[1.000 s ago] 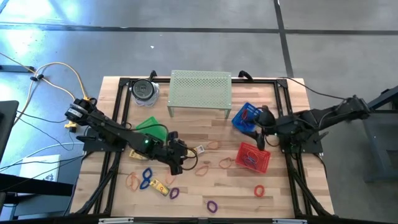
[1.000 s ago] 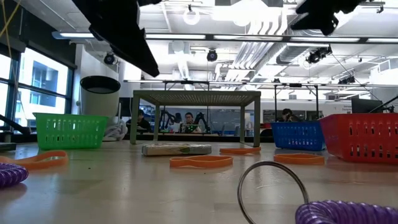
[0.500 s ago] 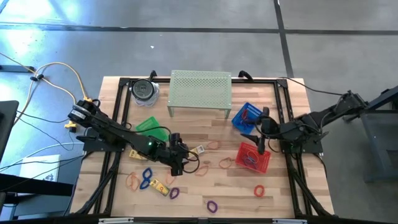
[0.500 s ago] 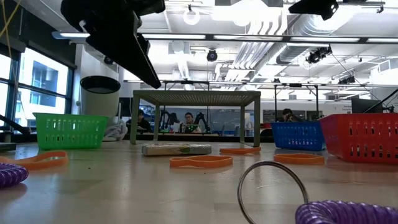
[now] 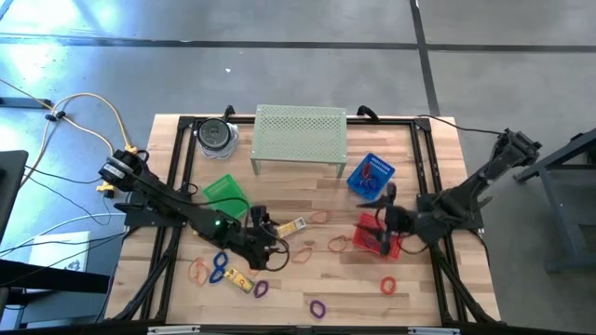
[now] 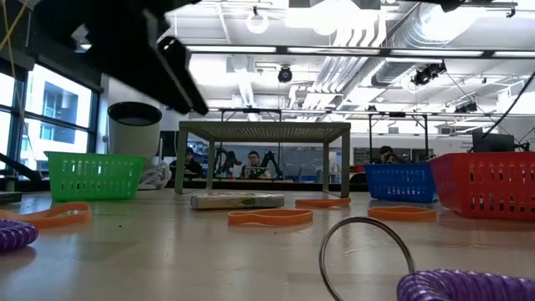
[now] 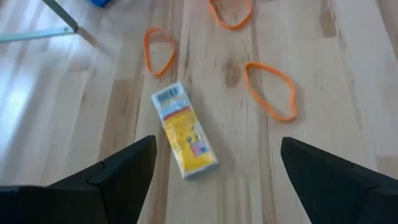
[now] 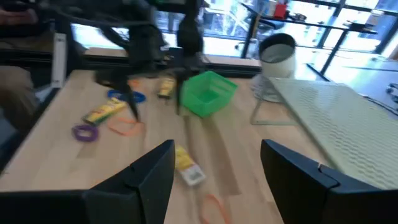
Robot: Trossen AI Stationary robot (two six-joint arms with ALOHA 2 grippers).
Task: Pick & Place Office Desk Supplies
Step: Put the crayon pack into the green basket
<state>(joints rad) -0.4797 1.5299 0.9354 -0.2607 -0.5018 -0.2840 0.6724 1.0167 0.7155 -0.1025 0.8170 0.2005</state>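
Observation:
My left gripper (image 5: 269,238) is open and hovers over the table's middle, just left of a yellow oblong pack (image 5: 296,225). In the left wrist view that pack (image 7: 184,138) lies flat ahead of the open fingers (image 7: 118,171), among orange bands (image 7: 271,91). My right gripper (image 5: 383,221) is open and empty above the red basket (image 5: 377,236). Loose bands lie flat on the wood: orange (image 5: 337,245), blue (image 5: 221,266), purple (image 5: 318,306), red (image 5: 388,285). A second yellow piece (image 5: 240,278) lies near the blue band.
The pale green perforated stand (image 5: 300,136) and the dark-lidded jar (image 5: 216,136) sit at the far edge. A green basket (image 5: 225,193) is left of centre, a blue basket (image 5: 371,175) right of the stand. A black frame (image 5: 177,186) borders the table. People sit in the room beyond (image 6: 252,164).
My right gripper has moved from beside the blue basket toward the near edge and slightly left, ending over the red basket, while its arm has moved mostly out of the low view. My left arm has sunk lower over the yellow pack. No object has moved.

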